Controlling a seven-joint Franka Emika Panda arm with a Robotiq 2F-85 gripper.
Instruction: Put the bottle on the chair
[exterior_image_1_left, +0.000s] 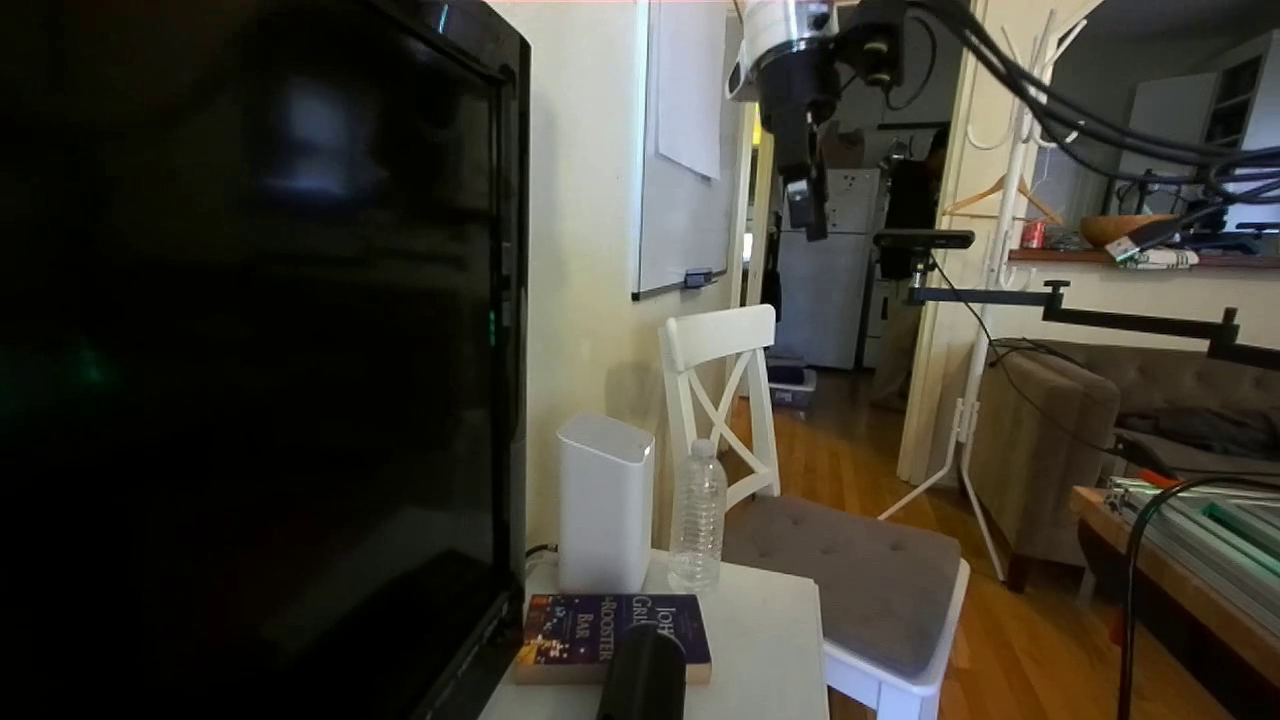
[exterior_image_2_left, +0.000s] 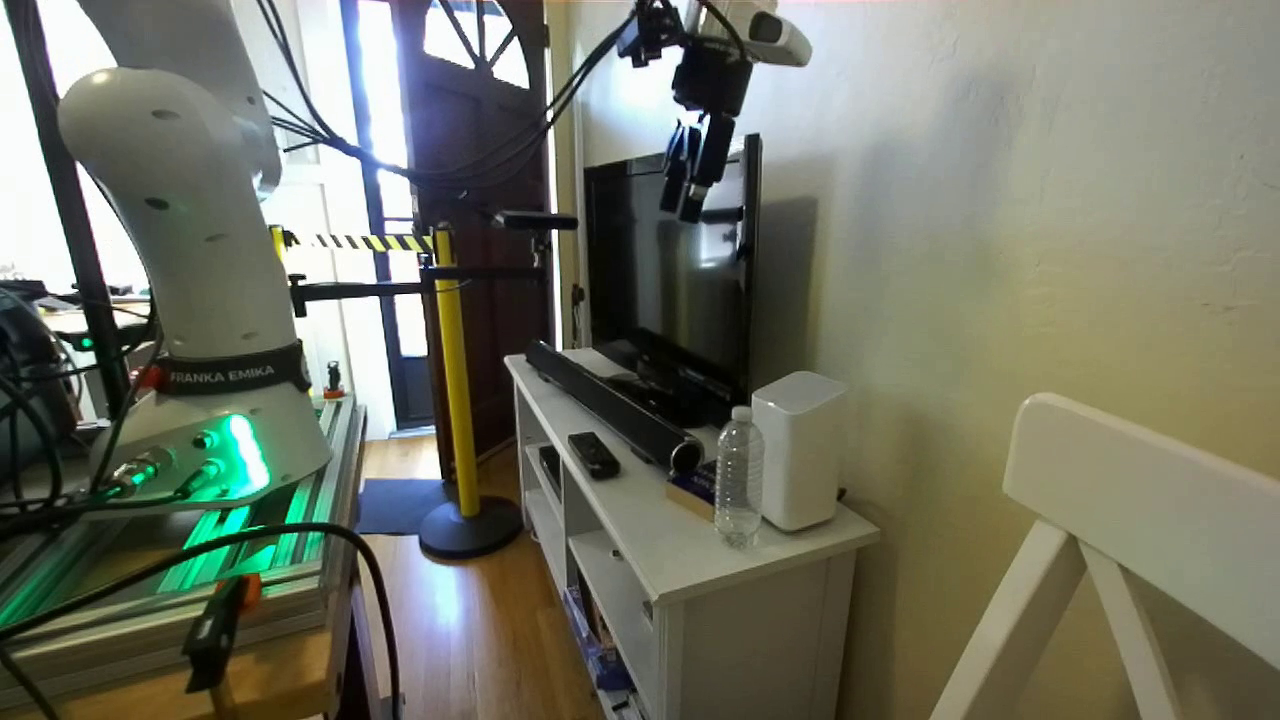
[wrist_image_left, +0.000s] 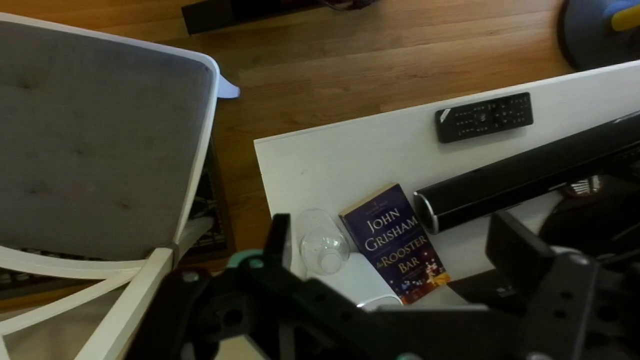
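Hanging high, gripper (exterior_image_2_left: 682, 202) is seen with jaws wide apart | bottle (exterior_image_1_left: 698, 515) is stood upright on white cabinet (exterior_image_2_left: 755, 640), just beside white canister (exterior_image_1_left: 605, 505), well below jaws; in wrist view it is framed between them, nearer picture-left jaw | chair (exterior_image_1_left: 850, 580) is set near cabinet.

I see a soundbar (wrist_image_left: 525, 174) on the table (wrist_image_left: 345, 160): just beside its end lies a paperback (wrist_image_left: 395, 244), near one long side a remote (wrist_image_left: 484, 118), along the other a television (exterior_image_2_left: 665, 270); past that end stands a white canister (exterior_image_2_left: 800, 455).
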